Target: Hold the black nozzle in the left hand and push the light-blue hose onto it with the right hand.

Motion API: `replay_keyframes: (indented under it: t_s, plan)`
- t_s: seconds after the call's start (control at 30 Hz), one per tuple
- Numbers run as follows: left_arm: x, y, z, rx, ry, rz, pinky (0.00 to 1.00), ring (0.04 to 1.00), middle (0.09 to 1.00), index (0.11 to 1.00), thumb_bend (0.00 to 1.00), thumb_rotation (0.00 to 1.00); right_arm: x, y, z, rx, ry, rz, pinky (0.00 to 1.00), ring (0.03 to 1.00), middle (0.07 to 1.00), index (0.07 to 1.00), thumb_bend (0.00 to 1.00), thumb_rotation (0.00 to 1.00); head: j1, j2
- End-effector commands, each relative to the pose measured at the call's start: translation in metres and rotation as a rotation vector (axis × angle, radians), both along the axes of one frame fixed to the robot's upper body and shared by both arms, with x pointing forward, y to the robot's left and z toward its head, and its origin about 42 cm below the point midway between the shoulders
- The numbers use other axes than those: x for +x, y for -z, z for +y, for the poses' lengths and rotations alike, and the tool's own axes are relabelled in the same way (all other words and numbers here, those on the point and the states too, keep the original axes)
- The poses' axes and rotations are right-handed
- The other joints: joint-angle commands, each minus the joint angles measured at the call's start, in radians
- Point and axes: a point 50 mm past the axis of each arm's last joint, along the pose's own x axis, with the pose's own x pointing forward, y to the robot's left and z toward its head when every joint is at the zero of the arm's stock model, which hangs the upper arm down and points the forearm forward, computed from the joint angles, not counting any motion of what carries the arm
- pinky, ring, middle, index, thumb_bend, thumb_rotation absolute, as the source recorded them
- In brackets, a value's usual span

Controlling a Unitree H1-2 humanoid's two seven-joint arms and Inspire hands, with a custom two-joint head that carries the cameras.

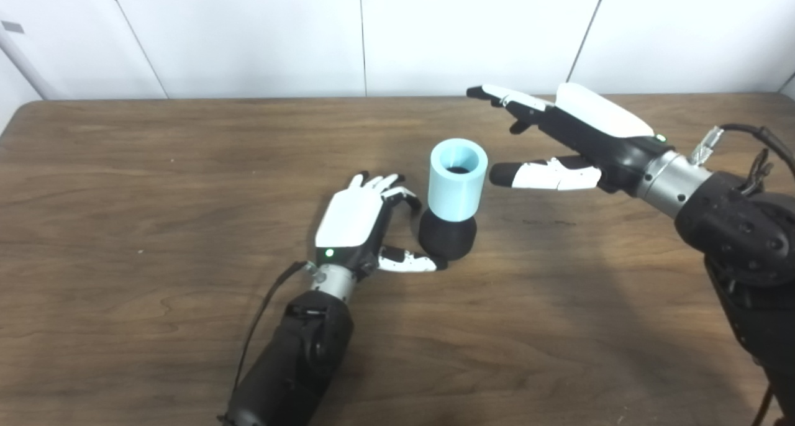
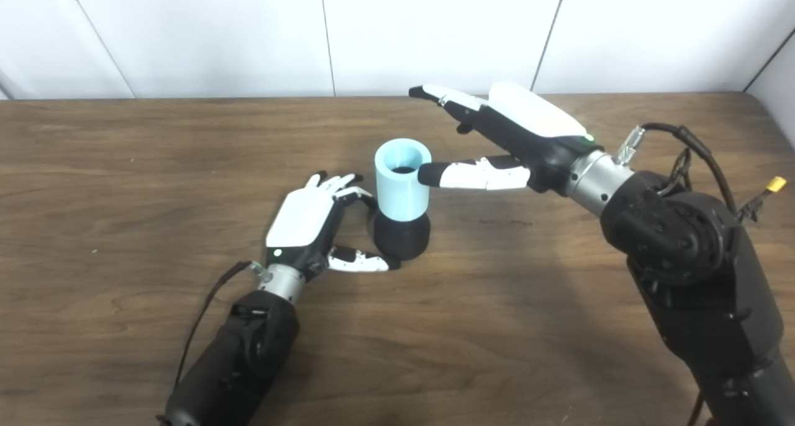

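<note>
One light-blue hose [image 1: 458,179] sits upright on one black nozzle [image 1: 447,236] on the desk [image 1: 186,165]; left hand [image 1: 363,224] spread beside it, thumb possibly touching, right hand [image 1: 559,140] spread, empty.

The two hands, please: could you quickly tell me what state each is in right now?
Left hand: open, fingers curved beside the black nozzle, not gripping.
Right hand: open, holding nothing, beside the blue hose.

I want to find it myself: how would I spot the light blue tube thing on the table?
Look near the middle of the wooden table, between the two robot hands. The light-blue hose stands upright, open end up, on top of the black nozzle. It is the only pale blue thing there.
</note>
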Motion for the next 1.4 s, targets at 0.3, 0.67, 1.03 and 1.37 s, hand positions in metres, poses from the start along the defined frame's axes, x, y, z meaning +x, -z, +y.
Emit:
replay_keyframes:
  t_s: [0.3,0.67,1.03,1.37]
  plan:
    - [0.002,-0.051,0.031,-0.071,0.015,-0.063,0.94,0.905,0.912,0.944,1.00,0.45,0.005,-0.012,-0.004,-0.003,0.016,-0.073,0.81,0.924,0.944,0.944,0.67,1.00,0.002,0.002]
    - [-0.017,-0.084,0.069,-0.272,0.000,-0.109,0.77,0.848,0.861,0.854,1.00,0.49,0.000,0.011,-0.022,0.130,0.100,-0.009,0.77,0.887,0.933,0.923,0.66,1.00,0.006,-0.001]
    - [-0.050,-0.082,0.109,-0.575,-0.110,-0.116,0.71,0.804,0.826,0.844,0.71,0.60,-0.007,0.074,-0.049,0.398,0.235,0.101,0.81,0.906,0.938,0.944,0.66,1.00,0.002,-0.009]
    - [-0.071,-0.068,0.123,-0.728,-0.203,-0.014,0.78,0.855,0.882,0.885,0.46,0.83,-0.017,0.118,-0.039,0.781,0.357,0.169,0.82,0.902,0.932,0.927,0.60,1.00,-0.001,-0.009]
